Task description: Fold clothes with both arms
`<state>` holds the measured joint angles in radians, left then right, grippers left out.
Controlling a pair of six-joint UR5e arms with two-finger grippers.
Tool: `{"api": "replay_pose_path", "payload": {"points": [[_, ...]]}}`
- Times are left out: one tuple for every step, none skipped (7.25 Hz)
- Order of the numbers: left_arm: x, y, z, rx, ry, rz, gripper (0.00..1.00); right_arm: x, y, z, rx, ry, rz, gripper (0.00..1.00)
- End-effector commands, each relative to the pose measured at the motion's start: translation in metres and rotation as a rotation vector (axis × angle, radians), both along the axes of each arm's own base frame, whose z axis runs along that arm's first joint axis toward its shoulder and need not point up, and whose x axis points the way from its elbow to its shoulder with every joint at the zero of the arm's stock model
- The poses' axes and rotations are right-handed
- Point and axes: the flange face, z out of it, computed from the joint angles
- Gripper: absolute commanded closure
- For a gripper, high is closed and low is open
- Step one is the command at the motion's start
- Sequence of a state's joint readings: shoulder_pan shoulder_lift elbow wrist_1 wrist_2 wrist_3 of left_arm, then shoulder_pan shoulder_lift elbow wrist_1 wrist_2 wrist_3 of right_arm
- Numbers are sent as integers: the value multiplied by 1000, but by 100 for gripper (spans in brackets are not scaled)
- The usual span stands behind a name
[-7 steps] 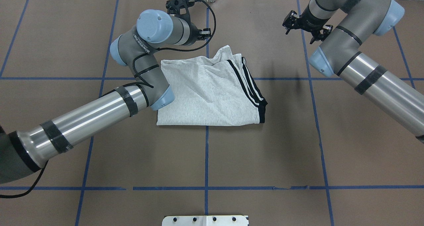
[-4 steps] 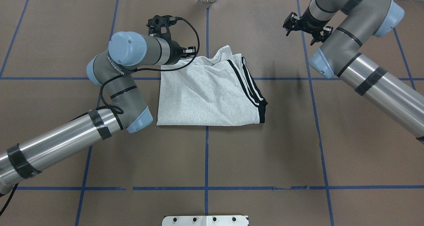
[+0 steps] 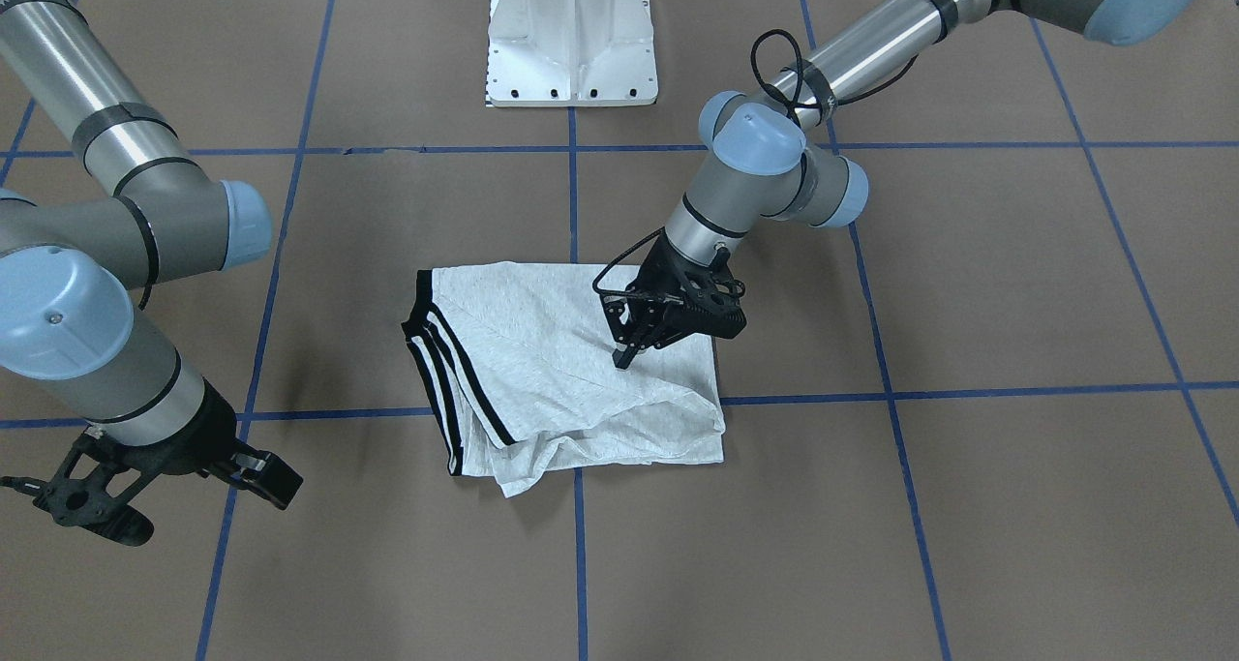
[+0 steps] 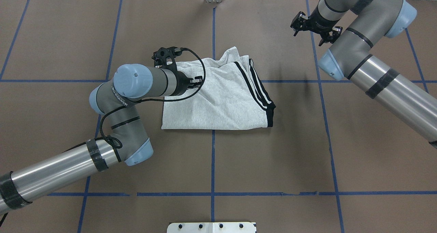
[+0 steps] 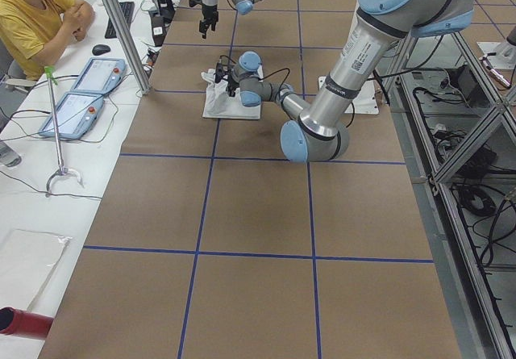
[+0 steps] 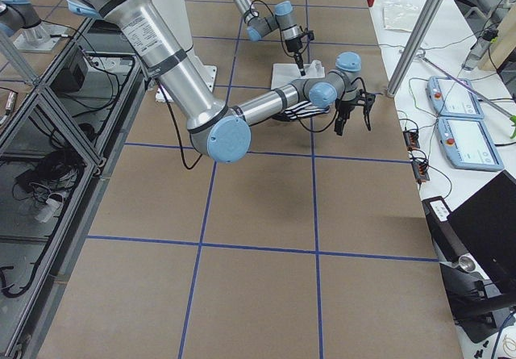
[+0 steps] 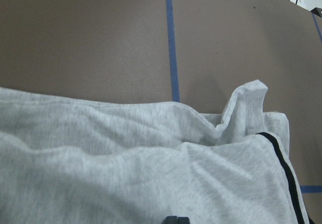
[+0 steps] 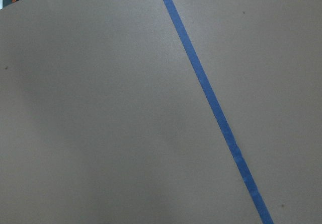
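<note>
Centrally, the T-shirt (image 3: 537, 356) lies under the left claw (image 3: 627, 353), pressed together; the right claw (image 3: 184, 504), spread, hangs well apart.

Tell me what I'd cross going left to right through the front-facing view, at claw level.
Right claw, open above the bare table → black-striped edge of the T-shirt → left claw, pointing down over the grey fabric → bare table out to the edge.

It was a robotics lab: left arm (image 4: 61, 166) and right arm (image 4: 392, 86) over a bench (image 4: 273, 158) gridded in blue tape (image 4: 212, 164), teach pendants (image 5: 98, 75) on a side table (image 5: 32, 214).
</note>
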<state>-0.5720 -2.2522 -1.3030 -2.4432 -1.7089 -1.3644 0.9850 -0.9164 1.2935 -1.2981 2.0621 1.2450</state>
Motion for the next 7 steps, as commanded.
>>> {"api": "replay_pose_path", "payload": {"points": [[-10,-28,20,46,-68,-17,100,-2,4,-4,3,-6,-2,0],[-16,-68,18,73,-109,-47,100,-3,6,1,-2,-2,-4,0],[-17,-111,8,91,-139,-78,100,-7,8,1,-3,-2,-9,0],[-26,-141,35,126,-163,-97,100,-15,12,3,-4,2,-19,0],[-38,-152,40,145,-173,-106,100,-20,15,5,-11,5,-20,0],[-56,-166,38,152,-175,-120,100,-21,15,4,-15,3,-16,0],[-71,-177,34,182,-187,-129,100,-22,15,2,-11,1,-20,0]]}}
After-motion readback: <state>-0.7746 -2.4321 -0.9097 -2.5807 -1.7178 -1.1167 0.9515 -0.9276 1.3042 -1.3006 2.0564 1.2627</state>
